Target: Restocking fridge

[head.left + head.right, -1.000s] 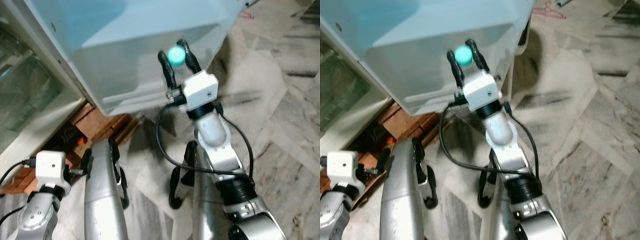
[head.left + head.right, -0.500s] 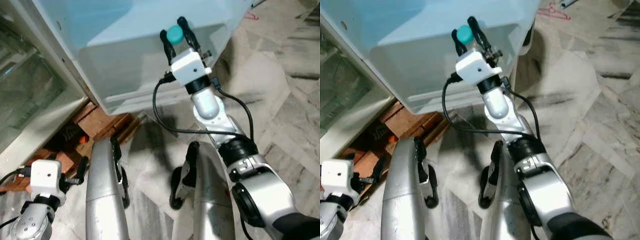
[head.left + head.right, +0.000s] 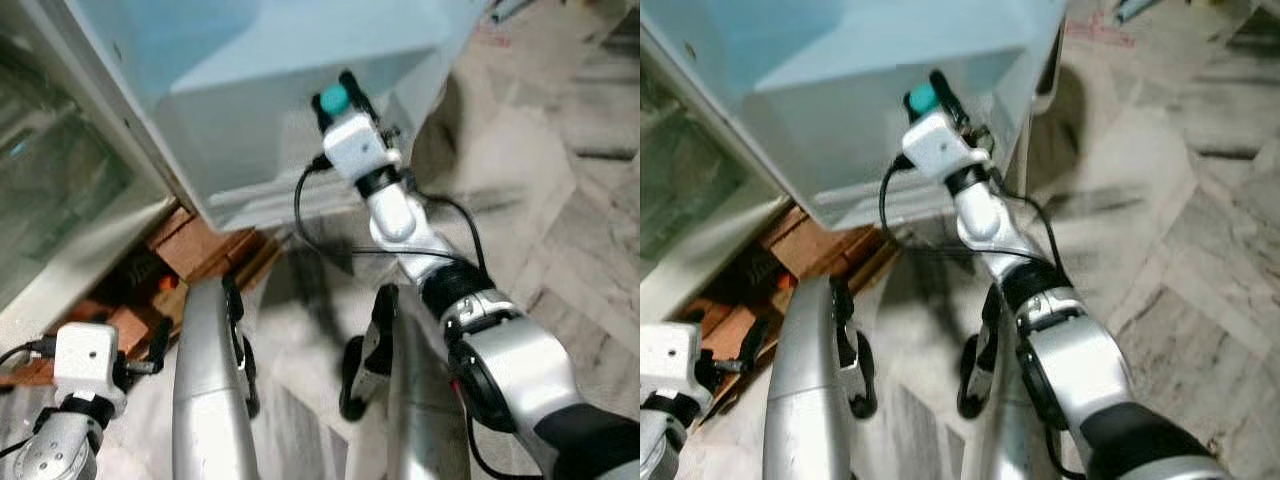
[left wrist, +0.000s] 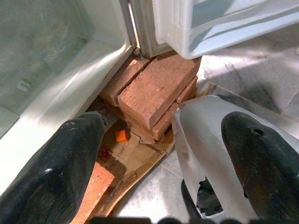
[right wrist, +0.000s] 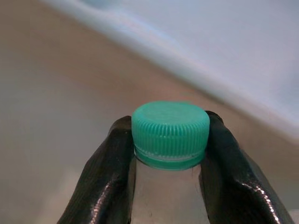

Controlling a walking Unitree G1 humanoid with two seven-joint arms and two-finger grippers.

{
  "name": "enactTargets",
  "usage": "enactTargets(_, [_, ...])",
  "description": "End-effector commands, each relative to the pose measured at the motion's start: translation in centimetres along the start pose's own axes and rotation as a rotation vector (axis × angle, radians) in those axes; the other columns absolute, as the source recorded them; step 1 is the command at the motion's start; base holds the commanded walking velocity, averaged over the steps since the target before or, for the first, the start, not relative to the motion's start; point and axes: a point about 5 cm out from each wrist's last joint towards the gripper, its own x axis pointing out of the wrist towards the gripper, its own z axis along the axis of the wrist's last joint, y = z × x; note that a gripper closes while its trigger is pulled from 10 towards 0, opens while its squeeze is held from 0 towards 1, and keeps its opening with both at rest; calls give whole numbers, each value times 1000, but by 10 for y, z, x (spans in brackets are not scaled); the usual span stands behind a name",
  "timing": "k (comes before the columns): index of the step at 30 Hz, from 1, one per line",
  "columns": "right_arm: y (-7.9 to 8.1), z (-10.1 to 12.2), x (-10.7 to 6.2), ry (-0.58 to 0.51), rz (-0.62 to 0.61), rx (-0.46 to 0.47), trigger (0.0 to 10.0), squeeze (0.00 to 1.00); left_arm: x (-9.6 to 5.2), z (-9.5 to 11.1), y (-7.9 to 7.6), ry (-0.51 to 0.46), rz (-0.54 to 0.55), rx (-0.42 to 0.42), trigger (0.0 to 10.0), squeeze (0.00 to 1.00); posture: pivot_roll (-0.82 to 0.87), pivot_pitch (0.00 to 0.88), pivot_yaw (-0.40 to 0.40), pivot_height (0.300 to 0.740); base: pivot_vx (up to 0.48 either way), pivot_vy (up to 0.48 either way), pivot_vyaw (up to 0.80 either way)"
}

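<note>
One bottle with a teal cap [image 5: 170,134] is pinched at the neck by the right gripper [image 3: 338,100], raised against the pale fridge door shelf [image 3: 260,120]. A neck-only hold could let it swing or slip on entry. The left gripper [image 4: 163,154] hangs open near the bricks [image 4: 156,91].

You're in a home kitchen: an open fridge [image 3: 150,110] at eleven o'clock, propped on bricks [image 4: 156,88], with marble floor [image 3: 560,210] at two.
</note>
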Motion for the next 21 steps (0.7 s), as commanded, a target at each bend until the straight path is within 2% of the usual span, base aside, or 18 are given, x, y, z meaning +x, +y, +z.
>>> enactTargets(1, [20,-45,-35,275,69,84,10000,0,-6,-4,1,32,-4,4,10000,0,355,374,-12,524,0,0,0])
enactTargets(5, [21,-48,-36,297,64,111,10000,0,-6,-4,1,33,-5,5,10000,0,356,375,-11,524,0,0,0])
enactTargets(6, [15,-51,-37,319,30,152,10000,0,-6,-4,1,36,-8,6,10000,0,355,374,-11,524,0,0,0])
enactTargets(12, [8,-58,-38,386,-6,207,10000,0,-6,-5,1,41,-12,5,10000,0,350,374,-10,524,0,0,0])
enactTargets(13, [4,-59,-38,398,-26,238,10000,0,-5,-5,1,42,-15,5,10000,0,349,372,-8,524,0,0,0])
enactTargets(16, [-2,-57,-35,371,-51,258,10000,0,-5,-5,1,44,-18,6,10000,0,348,372,-3,524,0,0,0])
enactTargets(17, [-8,-49,-28,312,-63,238,10000,0,-6,-5,1,45,-21,9,10000,0,349,369,3,524,0,0,0])
enactTargets(21, [-15,-38,-19,232,-83,248,10000,0,-5,-5,2,45,-20,13,10000,0,347,364,4,524,0,0,0])
